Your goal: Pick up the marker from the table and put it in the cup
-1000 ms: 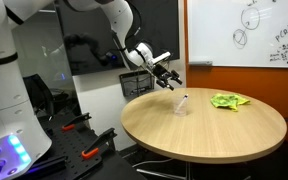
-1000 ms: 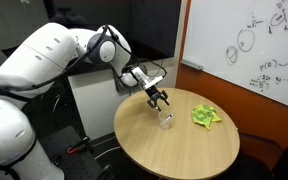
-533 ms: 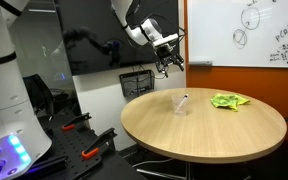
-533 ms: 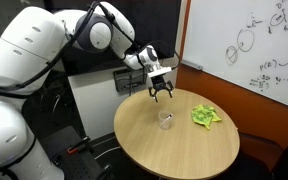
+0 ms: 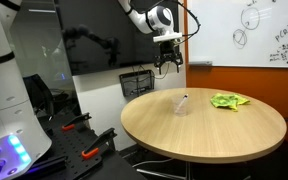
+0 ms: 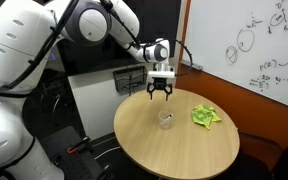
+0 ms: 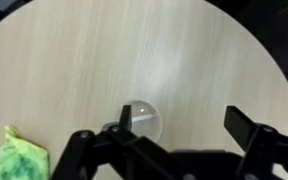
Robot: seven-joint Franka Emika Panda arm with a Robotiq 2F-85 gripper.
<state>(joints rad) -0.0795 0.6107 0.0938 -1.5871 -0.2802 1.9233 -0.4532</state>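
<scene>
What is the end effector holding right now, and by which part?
Nothing. The end effector is open above the table; the marker sits in the cup.

Three cameras, one round table.
In an exterior view the camera sits low, just above the table (image 5: 209, 125) rim, facing the whiteboard (image 5: 249, 30); in an exterior view it stands higher, looking down across the table (image 6: 184, 150). The wrist view looks straight down (nearest of the three). All share the table and the cup (image 7: 142, 120).
</scene>
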